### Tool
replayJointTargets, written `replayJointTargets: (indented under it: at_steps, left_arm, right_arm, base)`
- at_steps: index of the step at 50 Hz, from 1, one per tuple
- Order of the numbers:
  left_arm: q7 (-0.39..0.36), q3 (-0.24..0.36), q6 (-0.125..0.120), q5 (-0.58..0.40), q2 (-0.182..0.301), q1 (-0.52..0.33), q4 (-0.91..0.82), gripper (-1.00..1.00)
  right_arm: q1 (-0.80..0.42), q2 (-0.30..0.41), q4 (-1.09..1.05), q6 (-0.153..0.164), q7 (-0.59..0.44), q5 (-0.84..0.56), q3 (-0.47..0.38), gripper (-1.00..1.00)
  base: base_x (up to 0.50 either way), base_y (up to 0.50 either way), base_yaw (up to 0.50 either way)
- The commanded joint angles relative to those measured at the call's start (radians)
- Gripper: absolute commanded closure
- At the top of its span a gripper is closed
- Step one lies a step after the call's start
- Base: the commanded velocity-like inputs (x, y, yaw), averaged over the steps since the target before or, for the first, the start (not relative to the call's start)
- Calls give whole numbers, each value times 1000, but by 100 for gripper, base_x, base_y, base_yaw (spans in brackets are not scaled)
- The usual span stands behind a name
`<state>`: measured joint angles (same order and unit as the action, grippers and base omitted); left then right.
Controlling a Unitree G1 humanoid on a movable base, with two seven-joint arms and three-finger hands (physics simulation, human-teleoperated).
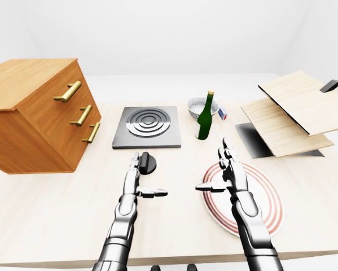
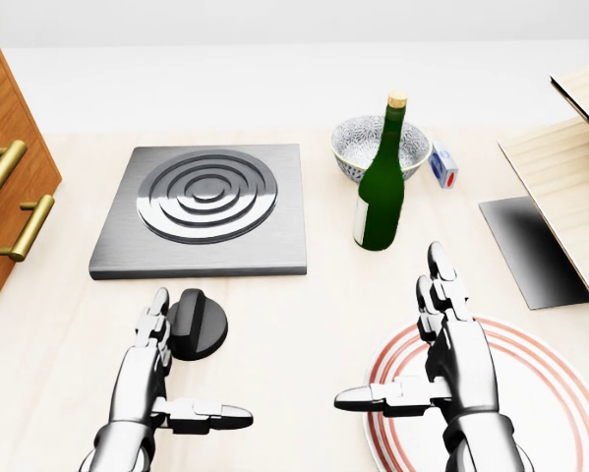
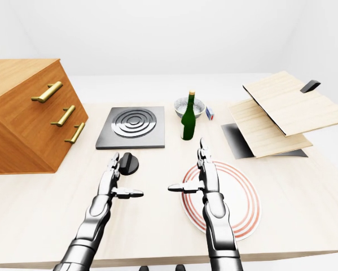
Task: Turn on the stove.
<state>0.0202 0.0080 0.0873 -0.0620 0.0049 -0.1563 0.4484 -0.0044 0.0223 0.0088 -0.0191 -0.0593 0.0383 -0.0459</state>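
Here the black stove knob sits just beside the open left hand, fingers spread.

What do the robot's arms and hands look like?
Both arms are shiny silver metal built from jointed segments with dark gaps between them. The left hand and right hand each have three chunky segmented fingers with silver tips. No cables, sleeves or markings show.
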Motion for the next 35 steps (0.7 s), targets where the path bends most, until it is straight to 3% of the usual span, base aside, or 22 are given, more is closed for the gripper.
replayJointTargets:
  at_steps: [1,15,22,35]
  left_arm:
    - [-6,-30,0,-17,-22,5,156,-100]
    - [-18,-79,0,-48,-54,61,104,-100]
    - [-39,-110,0,-50,-70,102,46,-100]
    - [-43,-129,0,-55,-80,109,24,-100]
  right_arm:
    - [-4,1,4,1,2,2,-2,-100]
    - [-8,3,-12,17,6,10,-10,-100]
    - [-17,13,-41,53,4,35,-33,-100]
    - [-18,12,-38,52,9,37,-32,-100]
  base:
    - [1,0,0]
    - [0,0,0]
    - [0,0,0]
    - [0,0,0]
